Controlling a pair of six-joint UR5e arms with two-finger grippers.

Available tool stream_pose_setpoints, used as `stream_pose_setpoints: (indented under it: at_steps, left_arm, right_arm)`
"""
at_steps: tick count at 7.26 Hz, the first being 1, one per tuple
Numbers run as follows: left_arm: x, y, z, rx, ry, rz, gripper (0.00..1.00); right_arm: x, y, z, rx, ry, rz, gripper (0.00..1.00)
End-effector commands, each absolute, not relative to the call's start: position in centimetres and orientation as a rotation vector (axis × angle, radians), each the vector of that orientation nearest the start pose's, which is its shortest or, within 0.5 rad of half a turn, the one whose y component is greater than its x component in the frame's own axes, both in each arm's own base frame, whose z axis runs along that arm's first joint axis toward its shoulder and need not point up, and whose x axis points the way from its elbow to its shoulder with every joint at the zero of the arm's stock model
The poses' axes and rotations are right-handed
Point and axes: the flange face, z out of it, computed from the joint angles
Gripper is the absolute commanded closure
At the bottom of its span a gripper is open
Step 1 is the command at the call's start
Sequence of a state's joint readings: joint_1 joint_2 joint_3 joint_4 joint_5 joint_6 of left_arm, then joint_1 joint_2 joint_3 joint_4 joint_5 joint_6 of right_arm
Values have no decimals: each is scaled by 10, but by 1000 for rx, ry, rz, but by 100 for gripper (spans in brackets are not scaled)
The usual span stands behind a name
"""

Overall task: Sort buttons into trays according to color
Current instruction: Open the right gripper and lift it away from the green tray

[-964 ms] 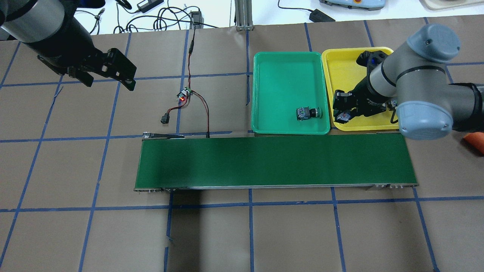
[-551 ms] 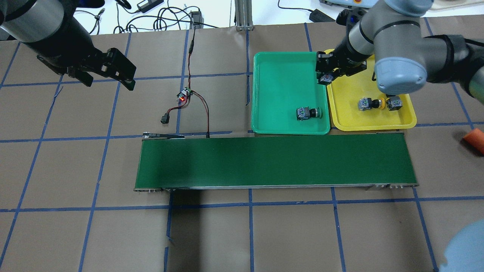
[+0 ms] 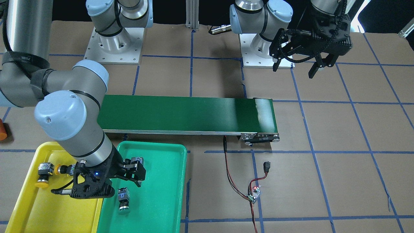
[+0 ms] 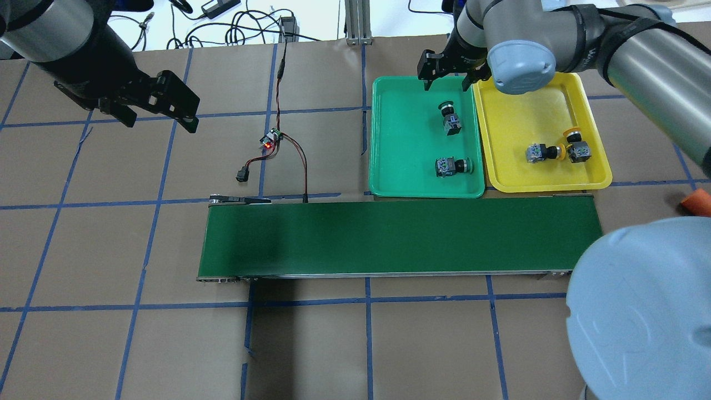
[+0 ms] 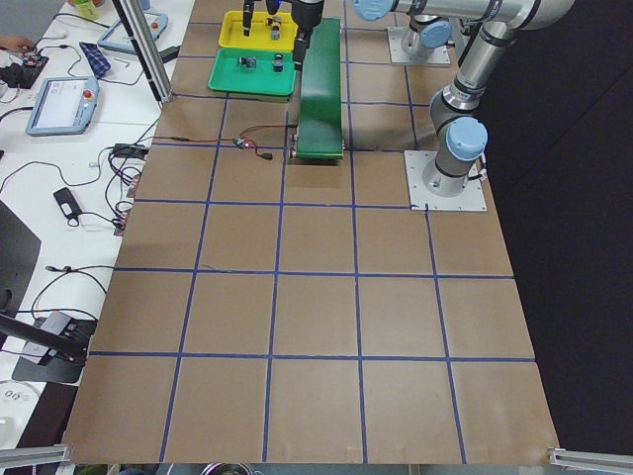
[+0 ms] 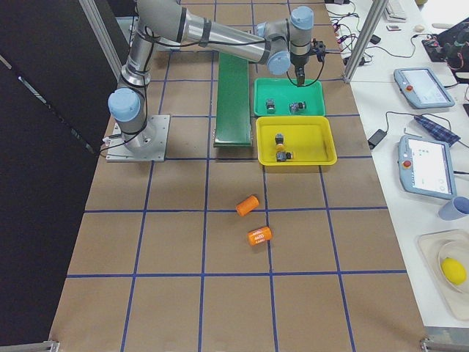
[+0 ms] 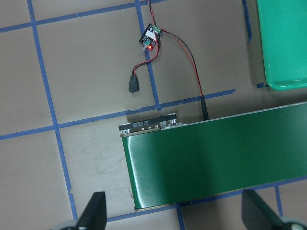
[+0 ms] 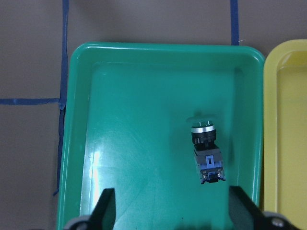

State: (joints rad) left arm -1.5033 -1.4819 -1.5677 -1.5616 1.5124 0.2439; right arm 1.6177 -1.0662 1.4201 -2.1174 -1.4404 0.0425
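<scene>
Two green-capped buttons lie on their sides in the green tray [image 4: 400, 139], one at the far side [image 4: 449, 118], one nearer the belt [image 4: 452, 165]. Two yellow-capped buttons [image 4: 541, 153] [image 4: 577, 145] lie together in the yellow tray [image 4: 511, 111]. My right gripper [image 4: 447, 83] hangs open and empty over the green tray's far edge. Its wrist view shows the far green button [image 8: 206, 153] lying free between the spread fingers [image 8: 103, 206]. My left gripper [image 4: 161, 119] is open and empty above the table at the far left, away from both trays.
The long dark-green conveyor belt [image 4: 400, 236] lies in front of the trays. A small circuit board with a red light and wires [image 4: 271, 139] lies left of the green tray. Orange cylinders [image 6: 248, 204] [image 6: 259, 235] lie on the table beyond the yellow tray's side.
My right gripper moved from over the yellow tray to the green tray's far side, carrying a green button, and let it go into the green tray. The left arm has not moved.
</scene>
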Motion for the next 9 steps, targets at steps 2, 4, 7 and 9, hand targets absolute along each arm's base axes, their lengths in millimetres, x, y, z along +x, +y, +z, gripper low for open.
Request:
stream_pose_setpoints:
  at_steps: [2,4,7,9]
  left_arm:
    - [-108,-470,533,285,3166,-173,0]
    - [-108,-470,533,285,3166,-173,0]
    - [-108,-470,533,285,3166,-173,0]
    - [-108,-470,533,285,3167,-174,0]
  right_arm:
    - [179,-662,351,-39,3016,-255,0]
    - [171,-625,396,-39,3085,-125,0]
    - [164,-564,473,-41,3139,-31,0]
    - [166,-543,505,-8,3136,-19,0]
